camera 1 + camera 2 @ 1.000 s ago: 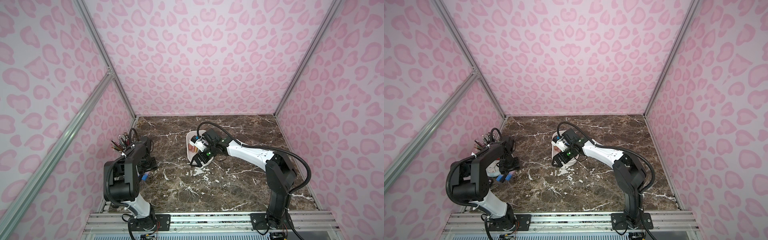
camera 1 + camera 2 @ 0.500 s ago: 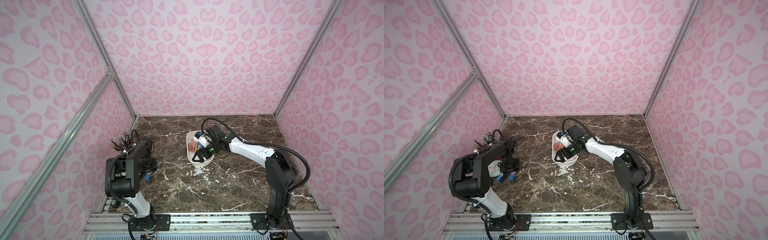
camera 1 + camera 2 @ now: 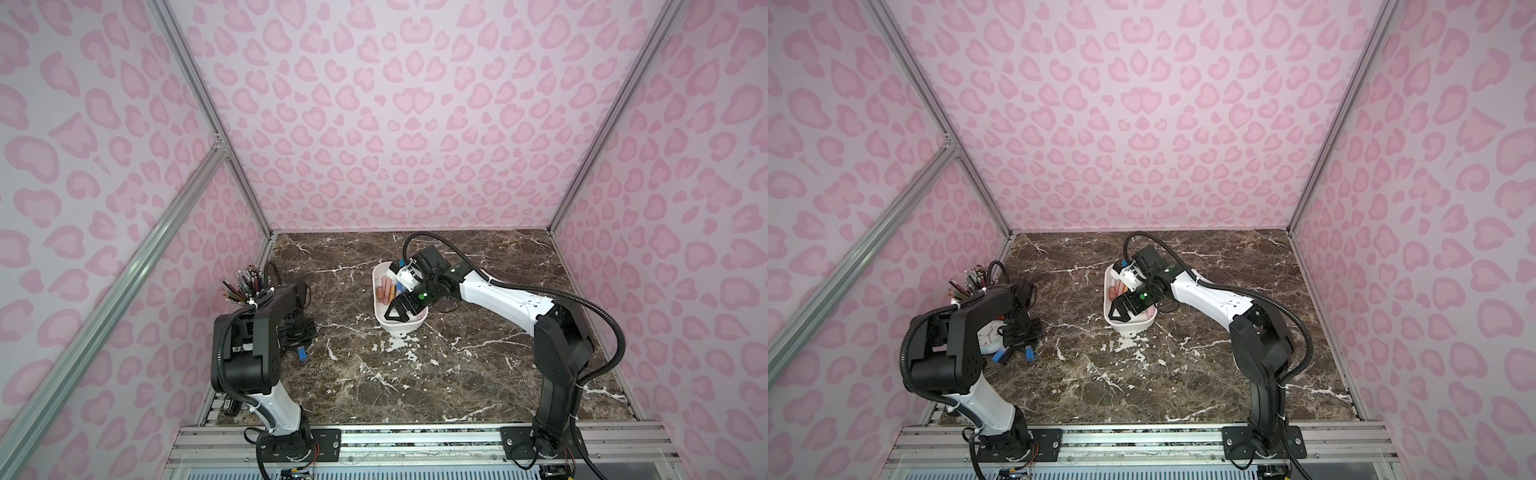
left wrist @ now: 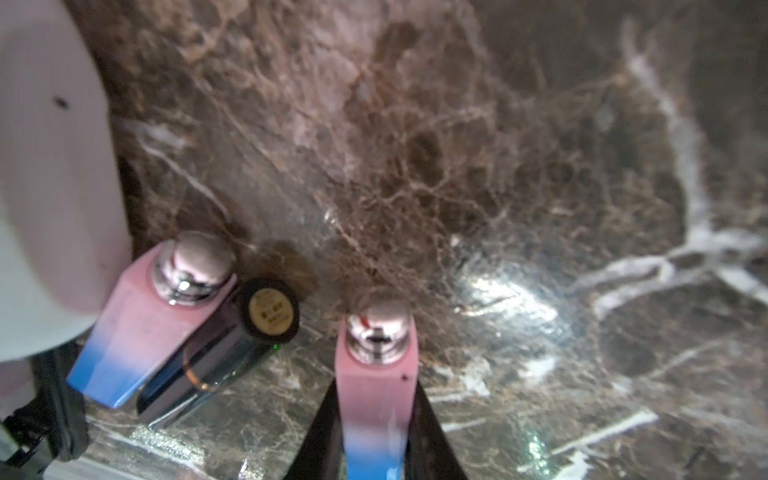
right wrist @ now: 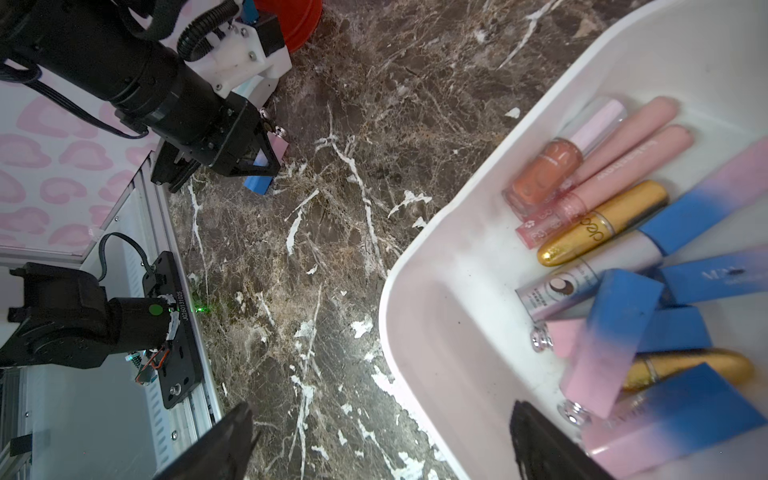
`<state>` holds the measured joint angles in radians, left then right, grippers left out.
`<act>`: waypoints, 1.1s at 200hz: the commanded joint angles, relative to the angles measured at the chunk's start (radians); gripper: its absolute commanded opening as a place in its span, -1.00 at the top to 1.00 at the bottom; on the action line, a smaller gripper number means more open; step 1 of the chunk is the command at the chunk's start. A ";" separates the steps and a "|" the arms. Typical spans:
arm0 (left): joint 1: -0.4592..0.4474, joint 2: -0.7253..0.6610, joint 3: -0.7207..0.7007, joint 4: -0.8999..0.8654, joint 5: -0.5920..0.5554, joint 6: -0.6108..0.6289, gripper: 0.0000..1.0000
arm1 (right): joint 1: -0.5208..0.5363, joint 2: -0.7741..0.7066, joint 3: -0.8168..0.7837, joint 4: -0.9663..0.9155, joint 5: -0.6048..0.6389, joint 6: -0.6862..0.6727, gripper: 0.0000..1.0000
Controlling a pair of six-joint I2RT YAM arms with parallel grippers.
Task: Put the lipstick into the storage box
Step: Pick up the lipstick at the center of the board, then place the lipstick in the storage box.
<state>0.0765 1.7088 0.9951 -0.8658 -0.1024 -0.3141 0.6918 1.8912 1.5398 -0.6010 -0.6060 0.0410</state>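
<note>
My left gripper (image 4: 376,401) is shut on a pink-to-blue lipstick (image 4: 376,370) that lies on the marble near the left wall. The lipstick's silver cap end points away from the jaws. In both top views its blue end (image 3: 302,354) (image 3: 1029,353) shows under the left gripper (image 3: 300,337) (image 3: 1020,337). The storage box (image 3: 384,325) (image 3: 1130,327) (image 5: 419,299) is a white tub at mid-table holding several lipsticks and tubes (image 5: 615,328). My right gripper (image 3: 397,313) (image 3: 1119,313) (image 5: 382,419) hangs open over the box's near end, holding nothing.
Another pink-to-blue lipstick (image 4: 141,328) and a dark metallic tube (image 4: 232,353) lie beside the held one. A white round object (image 4: 41,166) (image 3: 988,337) is against them. A red pencil cup (image 5: 293,16) with pencils (image 3: 245,282) stands by the left wall.
My left gripper has closed onto the lipstick. The right wrist has shifted slightly over the box and its jaws have stayed open.
</note>
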 commanded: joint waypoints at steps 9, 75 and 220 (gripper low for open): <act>-0.010 -0.027 0.003 0.010 0.012 -0.018 0.71 | 0.002 -0.011 0.038 -0.076 0.030 -0.020 -0.98; -0.034 -0.060 0.054 0.023 0.071 -0.038 0.82 | 0.044 0.027 0.204 -0.241 0.098 -0.020 -0.98; -0.415 0.199 0.605 -0.111 0.104 -0.120 0.84 | 0.061 -0.317 -0.238 -0.074 0.206 0.148 -0.98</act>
<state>-0.2810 1.8465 1.5181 -0.9283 0.0032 -0.4000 0.7563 1.6398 1.3933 -0.7437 -0.4290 0.1390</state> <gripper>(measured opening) 0.220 0.991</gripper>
